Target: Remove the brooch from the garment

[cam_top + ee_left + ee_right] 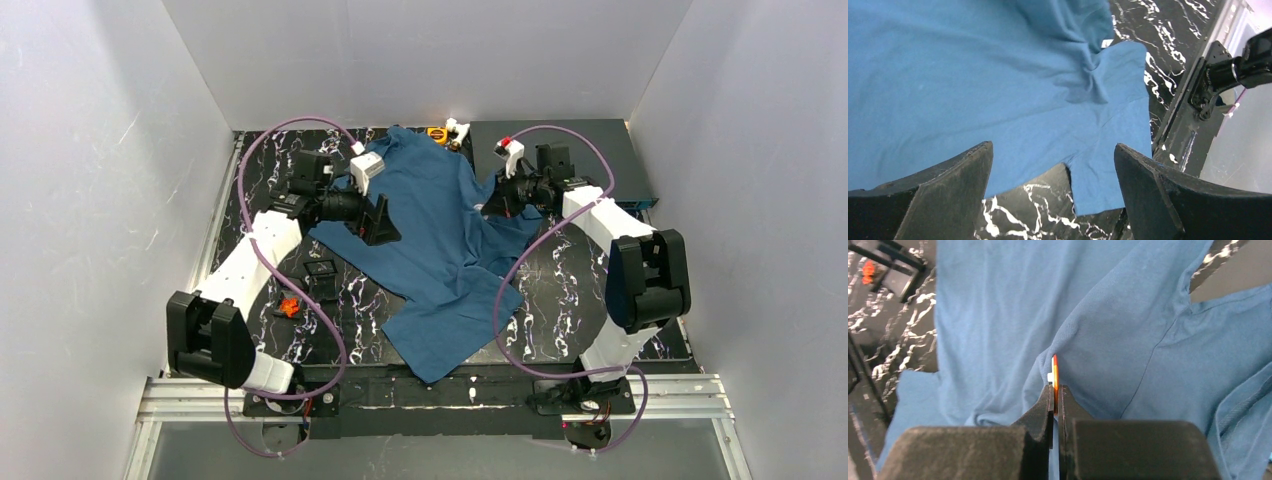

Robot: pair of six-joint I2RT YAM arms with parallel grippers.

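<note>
Two arms meet over the garment (440, 250) in the overhead view: the teal shirt lies rumpled across the middle of the black marbled table (560, 290), the left gripper (381, 221) above its upper-left part and the right gripper (490, 205) at its upper-right edge. A small orange bit (290, 306) and a small black piece (320, 268) sit on the table at lower left, well apart from the cloth, and yellow-and-white clutter (447, 131) lies at the top edge beside the collar end. From the left wrist, the fingers stand wide apart with nothing between them, above a sleeve and a puckered fold; no brooch shows here. From the right wrist, the jaws are pressed together on the brooch (1055, 371) — a thin orange sliver seen edge-on, with a white speck beside it, in the centre of the frame. The cloth peaks up to it, so I judge it gripped but not yet free. What is left is to pull it clear; the clinging cloth is the likely hindrance, and the empty left gripper could pin it down.
</note>
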